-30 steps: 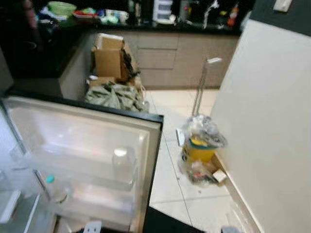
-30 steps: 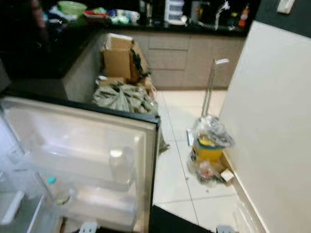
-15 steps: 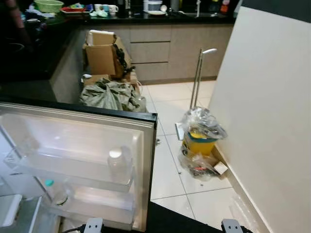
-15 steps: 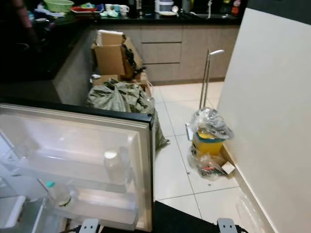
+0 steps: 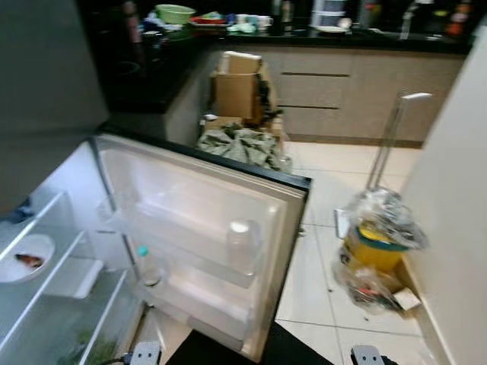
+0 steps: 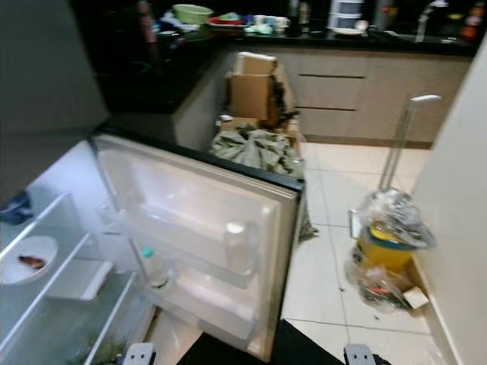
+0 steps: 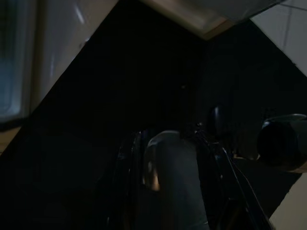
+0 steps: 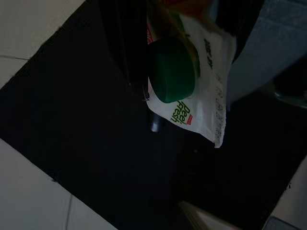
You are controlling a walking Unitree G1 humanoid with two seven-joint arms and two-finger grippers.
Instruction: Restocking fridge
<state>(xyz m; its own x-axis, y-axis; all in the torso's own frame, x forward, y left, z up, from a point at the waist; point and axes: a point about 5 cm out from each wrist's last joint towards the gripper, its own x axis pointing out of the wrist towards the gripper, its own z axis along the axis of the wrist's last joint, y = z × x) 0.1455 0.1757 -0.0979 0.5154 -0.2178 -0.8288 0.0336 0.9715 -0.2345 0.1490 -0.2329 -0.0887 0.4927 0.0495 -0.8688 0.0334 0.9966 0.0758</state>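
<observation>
Two things were in the robot's grip, one on each arm, as it stood facing the open fridge. In the right wrist view the right gripper point(image 8: 165, 57) pinched a carton point(image 8: 201, 91) with a green cap point(image 8: 172, 69); one black finger point(image 8: 127, 48) lay against the carton's side and printed lettering showed on the white pack. In the left wrist view, very dark, the left gripper point(image 7: 168, 158) appeared to be closed around a rounded grey thing, perhaps a bottle point(image 7: 170, 182), with fingers point(image 7: 127, 163) on either side of it; what it was could not be made out for certain.

The head views showed the fridge door point(image 5: 205, 228) swung wide, its door shelves point(image 5: 190, 258) holding a clear container point(image 5: 242, 245) and a small bottle with a teal cap point(image 5: 146, 268). To the left lay the fridge's inner shelves point(image 5: 53, 258), with a white bowl point(image 5: 23, 258) on one and something green lower down. Behind stood a cardboard box point(image 5: 237, 87), a heap of bags point(image 5: 242, 146) and a yellow bin point(image 5: 373, 243) wrapped in plastic on the tiled floor point(image 5: 319, 258).

Judging from this, the step in hand was the approach: goods carried, fridge open, nothing yet put in. The next move would call for raising one arm toward a free spot, probably a door shelf or an inner shelf, keeping the carton upright and clear of the container already standing there.
</observation>
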